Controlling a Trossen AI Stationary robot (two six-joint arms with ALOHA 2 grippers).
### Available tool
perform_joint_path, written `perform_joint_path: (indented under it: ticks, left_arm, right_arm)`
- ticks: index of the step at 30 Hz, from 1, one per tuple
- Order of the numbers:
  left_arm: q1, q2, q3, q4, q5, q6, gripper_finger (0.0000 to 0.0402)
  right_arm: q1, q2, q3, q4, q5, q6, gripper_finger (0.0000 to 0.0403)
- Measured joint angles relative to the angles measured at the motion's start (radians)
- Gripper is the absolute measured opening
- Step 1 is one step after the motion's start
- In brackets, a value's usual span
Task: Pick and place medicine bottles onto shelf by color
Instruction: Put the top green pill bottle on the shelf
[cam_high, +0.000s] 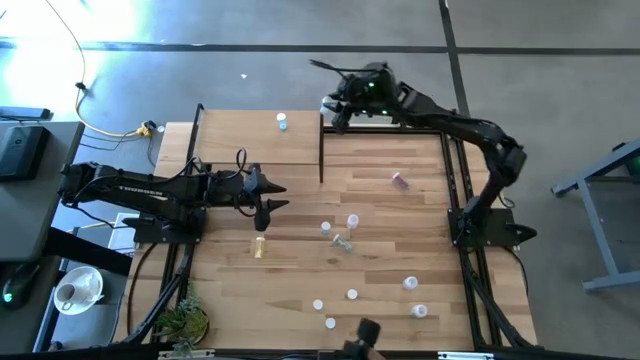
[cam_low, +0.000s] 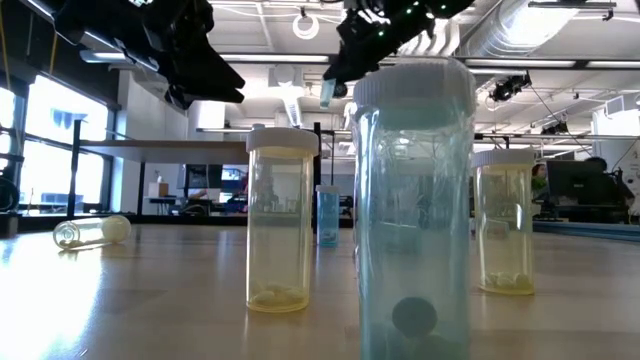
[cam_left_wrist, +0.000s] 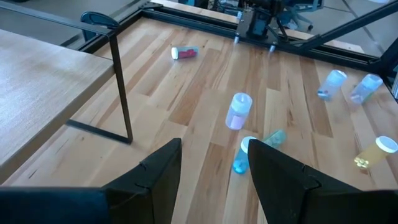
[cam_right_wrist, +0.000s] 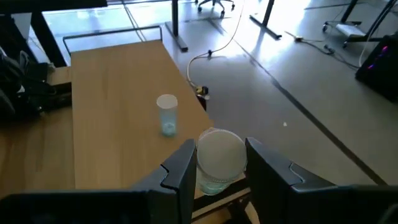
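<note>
The shelf (cam_high: 240, 140) is a light-wood board with thin black posts at the table's far left. One light blue medicine bottle (cam_right_wrist: 166, 115) stands upright on it. My right gripper (cam_high: 335, 110) hangs at the shelf's far right corner, shut on another light blue, white-capped bottle (cam_right_wrist: 217, 160). Over the table below the shelf's near edge, my left gripper (cam_left_wrist: 214, 171) is open and holds nothing. Before it on the table are an upright lavender bottle (cam_left_wrist: 238, 111), a blue one (cam_left_wrist: 242, 155) and a greenish one lying down (cam_left_wrist: 273, 137). My right gripper pinches the light blue bottle between its two fingers, on the bottle's opposite sides just under the white cap (cam_right_wrist: 219, 152). The fingers reach from the table's right side, slanting slightly down. The bottle stays upright, lifted clear above the shelf's corner (cam_right_wrist: 211, 186).
More bottles lie loose on the table: a pink one on its side (cam_high: 400, 181) at mid-right, a yellow one (cam_high: 260, 247) near the left arm, several pale ones (cam_high: 352, 295) toward the near edge. The shelf's black post (cam_left_wrist: 121, 87) stands just ahead of my left gripper.
</note>
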Motion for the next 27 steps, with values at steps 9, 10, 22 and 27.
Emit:
perform_joint_path:
  ticks: [9, 10, 22, 27]
  left_arm:
    - [0.0, 0.0, 0.0, 0.0, 0.0, 0.001, 0.0175]
    - [0.0, 0.0, 0.0, 0.0, 0.0, 0.001, 0.0175]
    - [0.0, 0.0, 0.0, 0.0, 0.001, 0.001, 0.0175]
    - [0.0, 0.0, 0.0, 0.0, 0.001, 0.001, 0.0175]
  right_arm:
    - [0.025, 0.111, 0.039, -0.016, -0.016, -0.026, 0.0108]
    - [0.028, 0.118, 0.039, -0.015, -0.017, -0.027, 0.0108]
    - [0.049, 0.184, 0.039, 0.024, -0.021, -0.068, 0.0108]
    - [0.048, 0.194, 0.039, 0.025, -0.024, -0.088, 0.0108]
